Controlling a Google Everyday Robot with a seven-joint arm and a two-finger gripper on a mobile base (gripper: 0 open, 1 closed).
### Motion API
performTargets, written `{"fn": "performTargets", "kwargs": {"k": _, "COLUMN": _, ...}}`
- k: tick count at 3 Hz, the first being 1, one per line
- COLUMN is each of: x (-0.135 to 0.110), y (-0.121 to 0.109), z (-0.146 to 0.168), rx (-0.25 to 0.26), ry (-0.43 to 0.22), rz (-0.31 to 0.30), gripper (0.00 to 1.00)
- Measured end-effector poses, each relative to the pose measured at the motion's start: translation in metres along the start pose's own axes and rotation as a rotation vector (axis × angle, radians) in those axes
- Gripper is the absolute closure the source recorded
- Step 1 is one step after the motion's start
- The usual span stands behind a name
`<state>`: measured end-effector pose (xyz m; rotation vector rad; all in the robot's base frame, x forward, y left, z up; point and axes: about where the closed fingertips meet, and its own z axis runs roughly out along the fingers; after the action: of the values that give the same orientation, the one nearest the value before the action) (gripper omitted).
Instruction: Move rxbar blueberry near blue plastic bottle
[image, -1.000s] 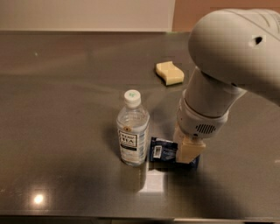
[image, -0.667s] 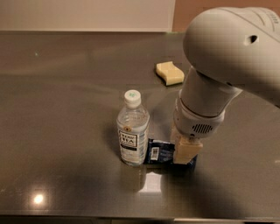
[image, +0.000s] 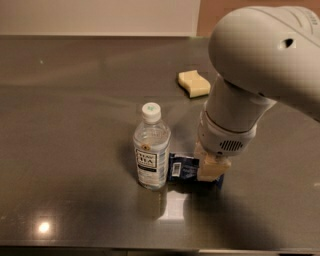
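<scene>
The blue plastic bottle (image: 151, 148) stands upright on the dark table, clear with a white cap and a black-and-white label. The rxbar blueberry (image: 183, 169), a dark blue flat wrapper with a white panel, lies on the table right beside the bottle, on its right. My gripper (image: 212, 167) comes down over the right end of the bar; its pale fingers (image: 214, 166) cover that end. The arm's large white body hides much of the gripper.
A pale yellow wavy sponge (image: 194, 83) lies farther back on the table (image: 75, 100). The table's front edge runs along the bottom of the view. A pale wall stands behind the table.
The arm has shifted slightly left, and the bar has moved with it, closer to the bottle. The bottle and sponge have stayed put.
</scene>
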<state>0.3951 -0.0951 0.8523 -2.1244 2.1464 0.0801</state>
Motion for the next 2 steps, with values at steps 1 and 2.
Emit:
{"fn": "performTargets", "kwargs": {"k": 1, "x": -0.0005, "y": 0.0003, "z": -0.0013, "rx": 0.005, "ry": 0.000, "rz": -0.001, "gripper": 0.14}}
{"fn": "performTargets", "kwargs": {"k": 2, "x": -0.0010, "y": 0.0005, "z": -0.0028, "rx": 0.010, "ry": 0.000, "rz": -0.001, "gripper": 0.00}}
